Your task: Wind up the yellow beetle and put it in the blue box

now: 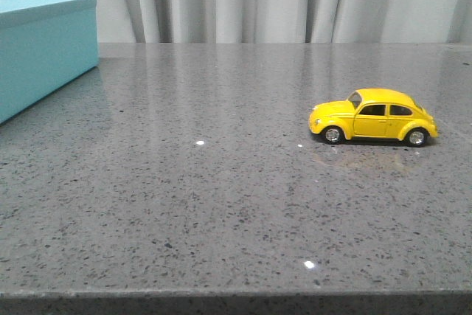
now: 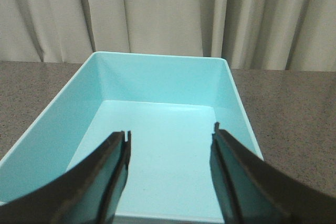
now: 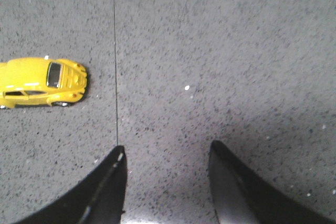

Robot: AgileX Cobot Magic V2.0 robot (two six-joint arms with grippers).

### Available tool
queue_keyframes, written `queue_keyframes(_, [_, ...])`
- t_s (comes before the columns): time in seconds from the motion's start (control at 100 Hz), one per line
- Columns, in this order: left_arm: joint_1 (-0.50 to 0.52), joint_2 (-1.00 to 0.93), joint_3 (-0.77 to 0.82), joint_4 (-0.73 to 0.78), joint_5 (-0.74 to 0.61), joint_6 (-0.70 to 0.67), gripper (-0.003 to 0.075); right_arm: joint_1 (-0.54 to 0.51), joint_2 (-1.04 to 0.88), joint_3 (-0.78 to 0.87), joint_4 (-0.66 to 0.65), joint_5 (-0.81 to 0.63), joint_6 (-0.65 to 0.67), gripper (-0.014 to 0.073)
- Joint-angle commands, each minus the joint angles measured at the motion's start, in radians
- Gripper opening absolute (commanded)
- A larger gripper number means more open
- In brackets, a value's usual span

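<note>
1. Sitting side-on at the table's (image 1: 221, 204) right, the yellow beetle (image 1: 373, 116) points its nose left, well apart from the blue box (image 1: 44, 49).
2. Nearer arm: the right gripper (image 3: 167, 182), spread wide, empty, car off to one side.
3. Left gripper (image 2: 170, 174), also spread and empty, hangs over the box.
4. No readable writing anywhere.

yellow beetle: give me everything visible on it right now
The yellow beetle is a small glossy toy car with dark windows, silver hubcaps and black tyres. It stands upright on all its wheels on the grey speckled table, side-on in the front view with its nose toward the blue box far to the left. Nothing else touches it. The right gripper hangs open above bare table beside it, not over it.
</note>
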Motion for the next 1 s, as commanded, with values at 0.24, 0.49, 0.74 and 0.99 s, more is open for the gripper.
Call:
queue_keyframes(0.24, [-0.009, 0.01, -0.036, -0.017, -0.08, -0.007, 0.0347, 0.051, 0.207, -0.212, 0.033, 0.039, 0.022, 0.0404])
queue_keyframes(0.49, [-0.009, 0.01, -0.036, -0.017, -0.08, -0.007, 0.0347, 0.148, 0.341, -0.306, 0.032, 0.051, 0.079, 0.0404])
queue_keyframes(0.74, [-0.009, 0.01, -0.036, -0.017, -0.08, -0.007, 0.0347, 0.28, 0.481, -0.378, -0.001, 0.078, 0.146, 0.0405])
queue_keyframes(0.99, [-0.009, 0.01, -0.036, -0.017, -0.08, -0.007, 0.0347, 0.384, 0.614, -0.452, -0.005, 0.086, 0.204, 0.0442])
